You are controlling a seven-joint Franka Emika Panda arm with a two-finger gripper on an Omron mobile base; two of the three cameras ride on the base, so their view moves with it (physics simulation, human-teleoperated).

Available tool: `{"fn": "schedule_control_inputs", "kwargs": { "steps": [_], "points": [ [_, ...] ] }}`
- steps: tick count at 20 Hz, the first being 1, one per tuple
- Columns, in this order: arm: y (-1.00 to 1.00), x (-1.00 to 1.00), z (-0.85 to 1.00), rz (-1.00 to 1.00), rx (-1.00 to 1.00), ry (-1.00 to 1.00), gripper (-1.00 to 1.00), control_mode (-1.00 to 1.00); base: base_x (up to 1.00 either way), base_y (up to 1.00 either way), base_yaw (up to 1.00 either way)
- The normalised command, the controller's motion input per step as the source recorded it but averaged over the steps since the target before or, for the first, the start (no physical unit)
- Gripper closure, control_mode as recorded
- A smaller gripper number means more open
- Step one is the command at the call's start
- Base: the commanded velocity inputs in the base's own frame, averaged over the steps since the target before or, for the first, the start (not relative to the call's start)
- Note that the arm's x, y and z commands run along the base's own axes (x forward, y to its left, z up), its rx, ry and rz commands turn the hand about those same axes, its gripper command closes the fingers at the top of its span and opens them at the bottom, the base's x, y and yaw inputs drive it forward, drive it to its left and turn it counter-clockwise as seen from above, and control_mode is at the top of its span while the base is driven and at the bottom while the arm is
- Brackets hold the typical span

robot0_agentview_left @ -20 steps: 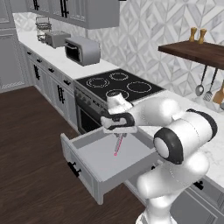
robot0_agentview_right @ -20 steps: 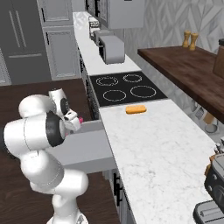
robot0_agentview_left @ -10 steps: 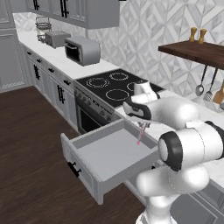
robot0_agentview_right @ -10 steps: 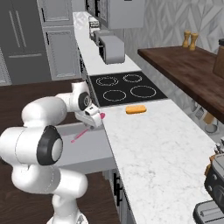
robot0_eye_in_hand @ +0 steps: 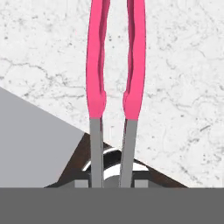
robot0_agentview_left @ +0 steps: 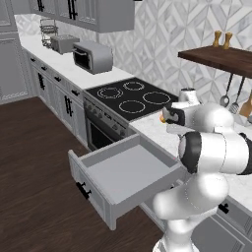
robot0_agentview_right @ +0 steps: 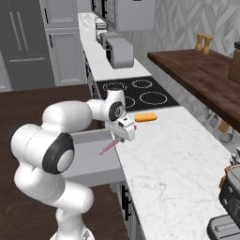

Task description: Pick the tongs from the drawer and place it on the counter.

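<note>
The pincer is clamped on the tongs, and in the right base view it hangs right at the front edge of the table, just forward of the black cooktop. The tongs slant down and away from the pincer, their free end out over the open drawer, clear of its floor.

From the hand view, the two pink arms of the tongs run straight up the picture side by side, a narrow gap between them, with white marble table behind most of their length. The grey metal ends sit between the fingers low in that view. A grey wedge of drawer shows at the lower left, so the hand is straddling the line between the table edge and the drawer.

In the left base view the drawer stands pulled well out under the table edge, its inside bare, black bar handle on the front. The arm's bulk hides the pincer itself there.

An orange-brown bun lies on the table just beside the cooktop's near edge, close to the pincer but apart from it.
</note>
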Motion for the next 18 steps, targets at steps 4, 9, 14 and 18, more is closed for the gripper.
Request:
{"fn": "schedule_control_inputs", "kwargs": {
  "steps": [4, 9, 14, 18],
  "points": [
    [-1.00, 0.24, -0.11, 0.00, 0.12, 0.00, 1.00, -1.00, 0.00, 0.00, 0.00],
    [-0.83, 0.28, -0.37, 0.00, 0.06, 0.00, 1.00, -1.00, 0.00, 0.00, 0.00],
    [-0.24, 0.31, -0.77, 0.00, 0.00, -0.01, 1.00, -1.00, 0.00, 0.00, 0.00],
    [-0.22, 0.36, -0.58, -0.01, 0.00, 0.00, 1.00, -1.00, 0.00, 0.00, 0.00]
  ]
}}
